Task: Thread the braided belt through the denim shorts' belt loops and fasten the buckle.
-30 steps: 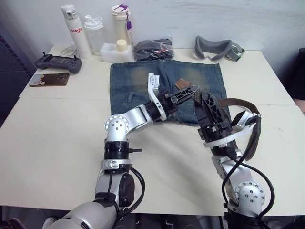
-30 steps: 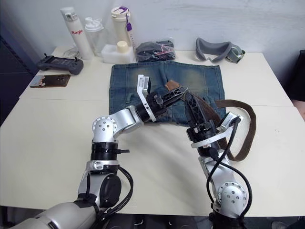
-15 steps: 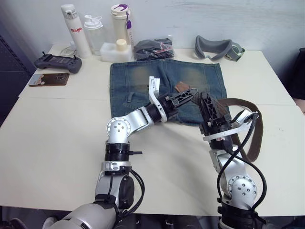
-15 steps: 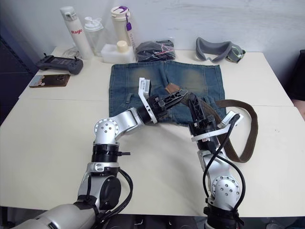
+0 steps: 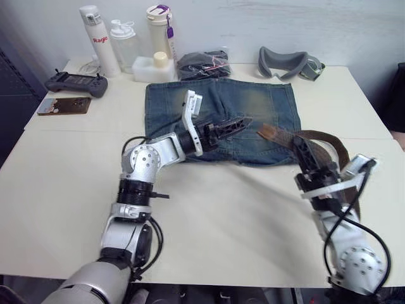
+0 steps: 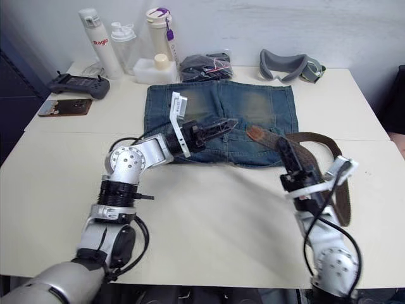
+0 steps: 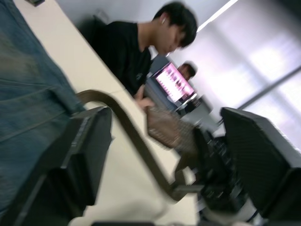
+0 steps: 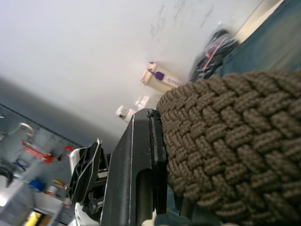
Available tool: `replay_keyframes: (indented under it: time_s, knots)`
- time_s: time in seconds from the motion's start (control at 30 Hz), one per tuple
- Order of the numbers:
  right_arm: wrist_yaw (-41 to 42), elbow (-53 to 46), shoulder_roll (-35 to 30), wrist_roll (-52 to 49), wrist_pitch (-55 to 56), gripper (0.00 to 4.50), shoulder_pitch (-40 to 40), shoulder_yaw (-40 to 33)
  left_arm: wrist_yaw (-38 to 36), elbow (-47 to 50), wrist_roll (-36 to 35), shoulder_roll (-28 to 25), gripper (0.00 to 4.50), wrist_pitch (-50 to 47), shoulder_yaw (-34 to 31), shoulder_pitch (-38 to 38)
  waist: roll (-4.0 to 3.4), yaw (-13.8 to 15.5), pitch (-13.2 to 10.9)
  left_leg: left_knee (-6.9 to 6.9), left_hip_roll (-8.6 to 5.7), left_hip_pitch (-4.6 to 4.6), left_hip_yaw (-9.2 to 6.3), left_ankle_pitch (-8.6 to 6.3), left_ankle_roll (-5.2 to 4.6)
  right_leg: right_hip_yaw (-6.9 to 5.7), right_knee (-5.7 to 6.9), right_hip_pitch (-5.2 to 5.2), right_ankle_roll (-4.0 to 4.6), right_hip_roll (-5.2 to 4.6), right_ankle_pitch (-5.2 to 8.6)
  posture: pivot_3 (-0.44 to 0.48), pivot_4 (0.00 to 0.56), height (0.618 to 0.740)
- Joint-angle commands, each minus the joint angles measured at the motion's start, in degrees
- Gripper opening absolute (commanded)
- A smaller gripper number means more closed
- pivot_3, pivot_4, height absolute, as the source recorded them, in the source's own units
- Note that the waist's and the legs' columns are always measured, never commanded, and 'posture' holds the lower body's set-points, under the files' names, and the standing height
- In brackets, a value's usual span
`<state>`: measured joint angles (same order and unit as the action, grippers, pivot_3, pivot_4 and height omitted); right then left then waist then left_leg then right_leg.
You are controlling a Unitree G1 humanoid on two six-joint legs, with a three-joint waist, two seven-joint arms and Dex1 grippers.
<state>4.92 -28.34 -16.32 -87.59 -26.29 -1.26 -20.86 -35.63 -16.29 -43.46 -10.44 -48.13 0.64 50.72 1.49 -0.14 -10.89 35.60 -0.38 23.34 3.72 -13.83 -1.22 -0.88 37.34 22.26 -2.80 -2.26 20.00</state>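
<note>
Belt sat clamped in my right hand; left hand gaped over shorts. Judged: feed tip squarely.

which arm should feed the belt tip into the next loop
Probably the right. Its tool is shut on the braided belt near the tip. The left tool is open over the denim shorts waistband, better placed to steady a loop.

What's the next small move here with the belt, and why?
Probably draw the belt tip out to the right, away from the waistband. The right gripper is shut on the braided belt, which lies off to the side of the denim shorts, while the left gripper waits open over them.
</note>
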Motion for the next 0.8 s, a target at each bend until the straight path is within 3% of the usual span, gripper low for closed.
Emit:
replay_keyframes:
  time_s: [0.03, 0.13, 0.23, 0.3, 0.43, 0.63, 0.8]
  knots:
    - [2.3, -5.2, -7.9, -2.0, -4.0, 0.00, -3.9, -4.3, -9.9, -1.0, 12.1, -2.5, 4.47, 12.6, 10.1, 1.4, 0.00, 0.2, 0.0, -0.04, 0.00, 0.00, 0.00, 0.00, 0.00, 0.00, 0.00, 0.02, 0.03, -0.01, 0.02, 0.000, 0.150, 0.738]
    - [4.4, -7.1, -16.6, -0.4, -7.6, 0.00, -8.9, -7.7, -12.7, -8.5, 23.4, -2.8, 4.47, 25.1, 17.2, 3.0, -0.02, 0.4, 0.0, -0.15, 0.00, 0.03, 0.00, 0.00, -0.02, -0.02, -0.06, 0.07, 0.11, -0.02, 0.07, 0.000, 0.150, 0.738]
    - [5.0, -9.0, -23.1, 2.2, -9.9, 0.00, -12.7, -10.0, -12.0, -18.1, 30.9, 0.4, 4.47, 36.7, 20.0, 5.6, -0.01, 0.6, 0.0, -0.19, 0.00, 0.09, -0.01, -0.09, -0.24, -0.03, -0.15, 0.10, 0.12, 0.01, 0.07, 0.000, 0.150, 0.738]
    - [5.2, -10.0, -25.8, 4.1, -10.6, 0.00, -14.5, -11.1, -9.1, -24.9, 35.7, 2.7, 4.47, 44.0, 20.8, 7.6, 0.02, 0.7, 0.0, -0.13, 0.00, 0.17, 0.00, -0.26, -0.61, -0.03, -0.20, 0.12, 0.05, 0.05, 0.05, 0.000, 0.150, 0.738]
    - [4.9, -13.3, -28.6, 5.0, -10.6, 0.00, -17.7, -16.3, 4.8, -41.2, 45.3, 6.9, 4.47, 55.4, 21.3, 13.2, 0.05, 1.1, 0.0, 0.18, 0.01, 0.61, -0.07, -0.36, -0.85, -0.08, -0.32, 0.32, -0.24, 0.12, -0.07, 0.000, 0.150, 0.738]
    - [4.2, -16.4, -30.8, 4.4, -11.1, 0.00, -22.3, -23.7, 10.3, -52.5, 52.9, 10.2, 4.47, 62.1, 22.5, 16.0, 0.06, 1.5, 0.0, 0.49, 0.02, 0.88, -0.02, -0.62, -1.27, -0.09, -0.75, 0.24, -0.70, 0.06, -0.28, 0.000, 0.150, 0.738]
    - [3.4, -17.5, -30.9, 3.1, -11.0, 0.00, -24.1, -26.2, 6.5, -53.3, 52.1, 12.0, 4.47, 65.4, 20.1, 16.0, 0.06, 1.6, 0.0, 0.55, -0.04, 0.88, 0.00, -0.65, -1.31, -0.05, -0.86, 0.16, -0.82, -0.09, -0.35, 0.000, 0.150, 0.738]
